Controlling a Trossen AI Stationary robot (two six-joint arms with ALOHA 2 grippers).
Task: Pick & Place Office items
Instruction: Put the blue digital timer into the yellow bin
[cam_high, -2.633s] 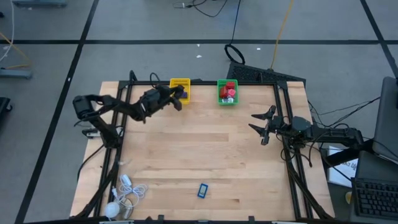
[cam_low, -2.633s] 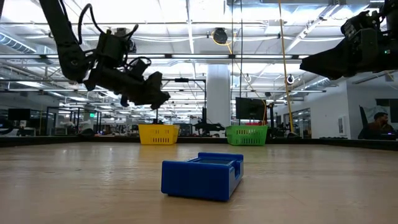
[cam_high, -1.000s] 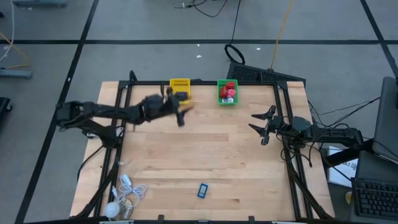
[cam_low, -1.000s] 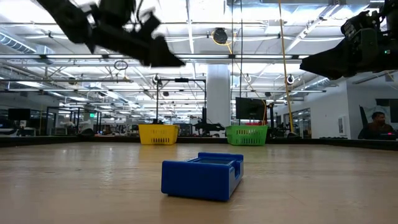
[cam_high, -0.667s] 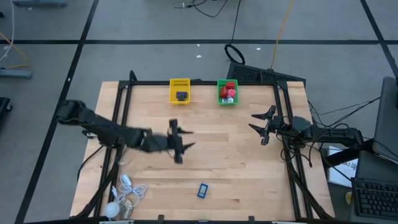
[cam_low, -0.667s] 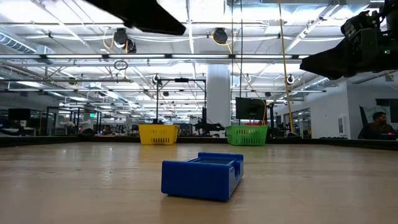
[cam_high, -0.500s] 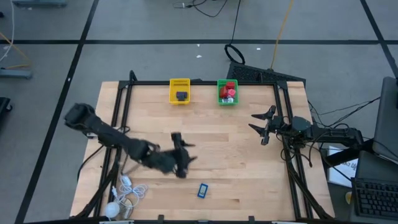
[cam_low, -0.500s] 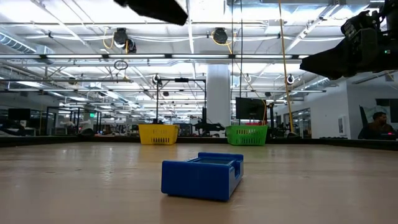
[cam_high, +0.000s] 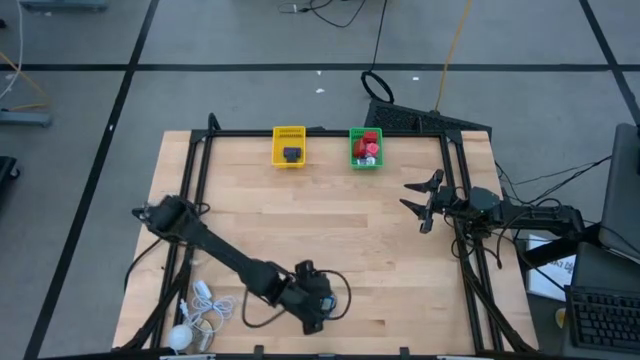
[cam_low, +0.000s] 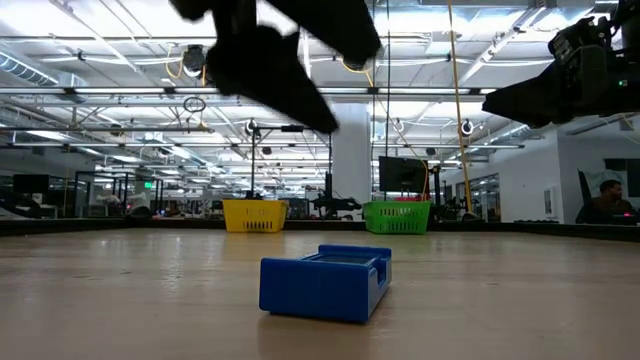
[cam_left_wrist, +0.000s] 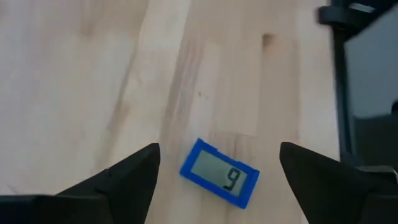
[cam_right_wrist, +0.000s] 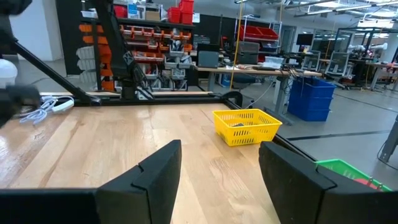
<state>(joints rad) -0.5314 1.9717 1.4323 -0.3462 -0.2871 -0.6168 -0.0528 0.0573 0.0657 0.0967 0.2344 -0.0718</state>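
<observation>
Dark fingers of the left gripper (cam_left_wrist: 217, 171) stood spread wide apart and empty, directly above the blue item (cam_left_wrist: 220, 172), a small flat piece with a grey display face, which lay on the bench (cam_high: 380, 240) near the middle of its front edge. In the high view the left gripper (cam_high: 315, 300) covered that item partly; the low view showed the blue item (cam_low: 325, 283) resting flat on the wood with the arm overhead and no contact between them. Compared with the frames taken a few seconds earlier, the left arm had swung from the yellow basket (cam_high: 289, 146) at the rear edge, where a dark item now lay inside, across the bench to the front edge. This indicated one placement completed and the approach to the last loose item begun. The green basket (cam_high: 366, 148), also at the rear edge, held red and other pieces. The right gripper (cam_high: 422, 200) waited open near the right edge, unchanged. A white coiled cable (cam_high: 205, 305) lay at the front left corner. The next step would probably be a descent around the blue item, which lay skewed between the fingers.
</observation>
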